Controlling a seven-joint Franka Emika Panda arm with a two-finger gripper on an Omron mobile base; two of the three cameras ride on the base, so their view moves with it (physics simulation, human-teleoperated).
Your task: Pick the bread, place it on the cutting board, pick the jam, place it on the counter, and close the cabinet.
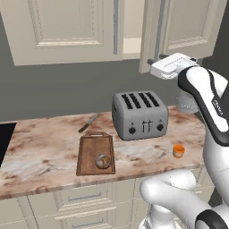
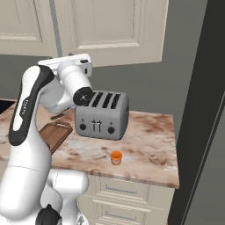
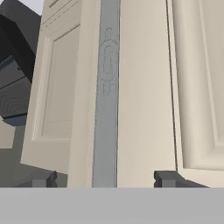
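The bread (image 1: 103,161) lies on the dark wooden cutting board (image 1: 91,150), left of the toaster. The orange jam (image 1: 179,150) jar stands on the marbled counter (image 1: 44,147) in front of the toaster's right end; it is also in the right base view as jam (image 2: 116,157). The cabinet (image 1: 67,31) has its right door (image 1: 154,31) ajar, with a cream shelf showing in the gap. My gripper (image 1: 150,62) is raised at that door's lower edge. In the hand view my gripper (image 3: 105,179) is open, with the door's grey vertical handle (image 3: 107,87) straight ahead between the fingertips (image 3: 168,178).
A grey four-slot toaster (image 1: 139,115) stands mid-counter below my hand. A knife (image 1: 89,123) lies behind the board. A tall dark panel (image 2: 202,110) borders the counter on the right. Cream drawers (image 1: 85,197) run under the counter.
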